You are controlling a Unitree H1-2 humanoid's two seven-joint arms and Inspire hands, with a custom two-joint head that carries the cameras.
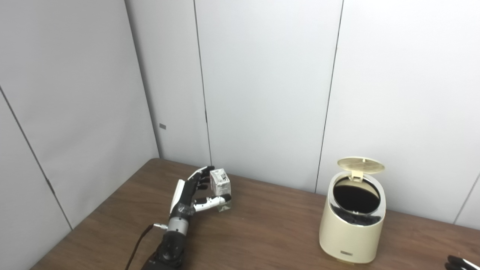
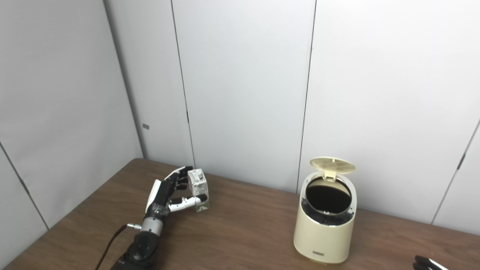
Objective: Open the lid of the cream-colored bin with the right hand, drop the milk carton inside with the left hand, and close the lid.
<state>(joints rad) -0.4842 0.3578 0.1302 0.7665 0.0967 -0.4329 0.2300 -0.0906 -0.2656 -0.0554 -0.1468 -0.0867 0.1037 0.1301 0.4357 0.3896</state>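
A small white milk carton (image 1: 219, 182) stands on the brown table (image 1: 262, 225) at the left. My left hand (image 1: 195, 193) is still open around it, with the fingers against its left side and the thumb across its lower front. The cream-colored bin (image 1: 352, 228) stands at the right, well apart from the carton. Its round lid (image 1: 360, 164) is tipped up at the back and the dark opening (image 1: 355, 198) is exposed. Only dark fingertips of my right hand (image 1: 463, 262) show at the bottom right corner, away from the bin.
Grey wall panels close off the table at the back and the left. A cable (image 1: 137, 243) runs along my left forearm. Bare tabletop lies between the carton and the bin.
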